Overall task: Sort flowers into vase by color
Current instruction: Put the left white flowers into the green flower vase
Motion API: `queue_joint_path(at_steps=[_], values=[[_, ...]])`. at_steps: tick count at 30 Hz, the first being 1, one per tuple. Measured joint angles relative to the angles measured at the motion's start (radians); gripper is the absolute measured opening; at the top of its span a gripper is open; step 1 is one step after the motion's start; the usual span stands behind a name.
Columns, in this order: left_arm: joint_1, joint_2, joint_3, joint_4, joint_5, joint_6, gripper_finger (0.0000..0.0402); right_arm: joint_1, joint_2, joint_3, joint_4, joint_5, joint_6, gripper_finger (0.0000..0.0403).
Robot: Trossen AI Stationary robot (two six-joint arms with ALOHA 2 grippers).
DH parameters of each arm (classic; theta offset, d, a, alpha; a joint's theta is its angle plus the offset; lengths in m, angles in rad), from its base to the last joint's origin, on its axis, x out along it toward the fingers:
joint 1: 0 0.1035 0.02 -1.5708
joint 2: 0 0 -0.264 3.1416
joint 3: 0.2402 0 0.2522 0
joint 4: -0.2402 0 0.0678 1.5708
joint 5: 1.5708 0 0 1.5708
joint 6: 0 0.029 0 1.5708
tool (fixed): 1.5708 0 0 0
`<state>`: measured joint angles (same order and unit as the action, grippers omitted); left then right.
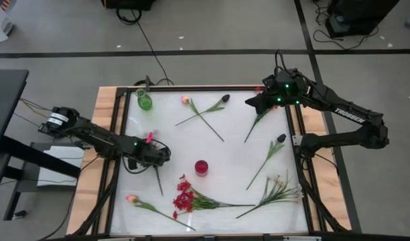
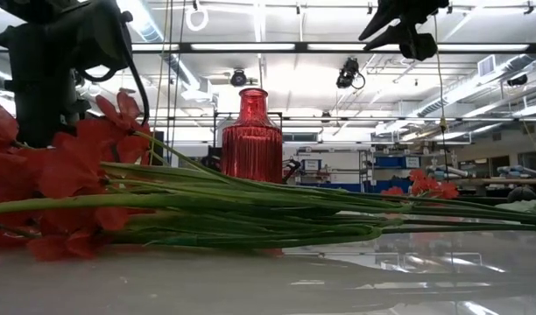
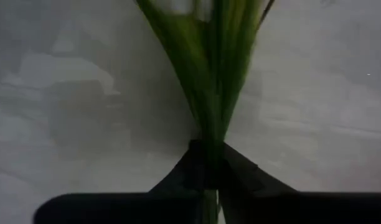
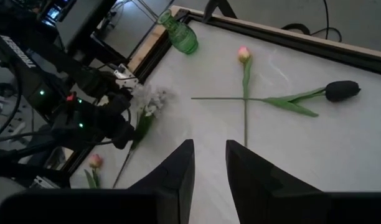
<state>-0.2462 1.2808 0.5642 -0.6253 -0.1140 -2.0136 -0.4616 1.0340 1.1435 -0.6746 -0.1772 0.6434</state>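
My left gripper is low over the table's left half, shut on a spray of white blossoms with a green stem. My right gripper is open and holds nothing. It hangs high over the far right part of the table, above a flower's stem. A red vase stands mid-table. A green vase stands at the far left. A pink tulip lies crossed over a dark-bud flower. My left gripper pinches the white spray between its two fingers on the bunched green stems, below the blossoms. The fingers point almost straight down onto the stem. The stem's free end trails toward the near edge. Whether it is lifted, I cannot tell.
Red clustered blooms with long stems lie near the front edge. A pink tulip lies to their left, and a white spray and a dark-bud flower lie on the right. A wooden frame rims the white table.
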Motion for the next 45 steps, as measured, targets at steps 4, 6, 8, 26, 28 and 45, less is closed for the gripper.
queue_joint_path(at_steps=[4,6,8,26,28,45], values=[[0.001,-0.089,0.032,0.006,-0.059,0.071,0.0014,0.005,0.000,0.000,0.002,0.001,-0.041,0.0101],[0.004,-0.138,0.058,0.003,-0.110,0.144,0.0017,0.019,0.000,0.000,0.006,0.005,-0.051,0.0101],[0.013,-0.189,0.084,0.000,-0.184,0.268,0.0021,0.036,0.001,0.000,0.017,0.019,-0.044,0.0101],[0.206,-0.391,0.151,0.593,-0.220,1.589,0.0024,0.325,0.252,-0.001,0.677,0.139,-0.202,0.0161],[0.218,-0.389,0.151,0.620,-0.158,1.640,0.0024,0.349,0.299,-0.001,0.792,0.170,-0.254,0.0185],[0.200,-0.369,0.151,0.790,-0.028,1.779,0.0024,0.429,0.610,0.106,0.992,0.178,-0.286,0.0231]])
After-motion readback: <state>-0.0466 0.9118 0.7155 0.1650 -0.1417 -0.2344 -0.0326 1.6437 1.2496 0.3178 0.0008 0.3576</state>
